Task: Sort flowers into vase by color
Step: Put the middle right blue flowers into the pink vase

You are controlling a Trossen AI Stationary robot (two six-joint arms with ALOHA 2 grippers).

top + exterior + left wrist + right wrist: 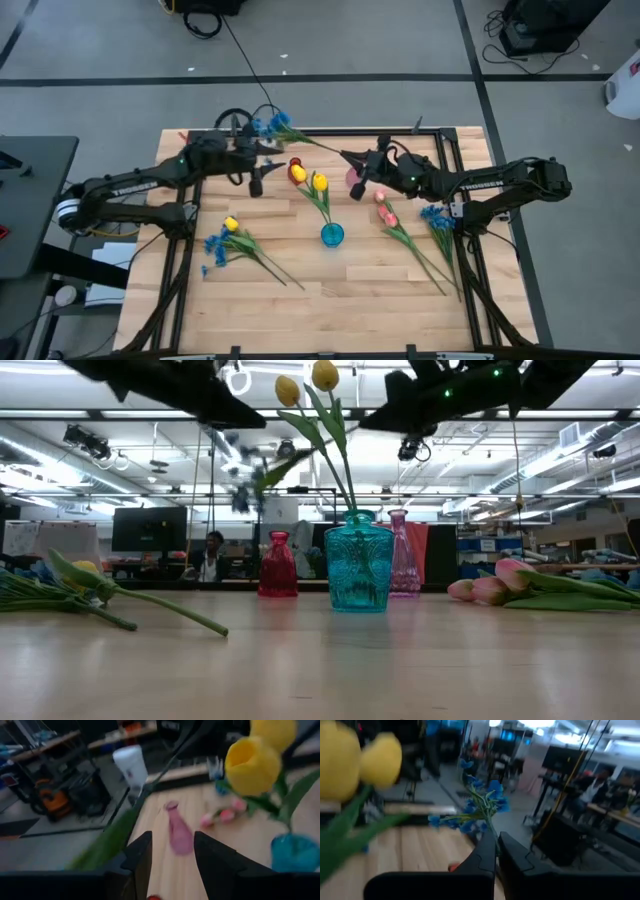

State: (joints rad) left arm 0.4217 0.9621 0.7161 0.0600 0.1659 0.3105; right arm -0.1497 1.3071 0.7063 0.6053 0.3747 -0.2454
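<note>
1. High view: the right gripper (349, 159) holds a blue sprig (276, 123) by its stem at upper centre, above the table (300, 300). Looks like the blue step; next it needs the stem end lowered into an empty vase.
2. Low view: three vases, red vase (278, 577), teal vase (358, 563), pink vase (403, 565). Two yellow tulips (324, 375) sit in the teal one.
3. Left wrist view: the left gripper (172, 841) has fingers spread, gripping nothing.
4. Right wrist view: fingers pinch the sprig's stem.
</note>
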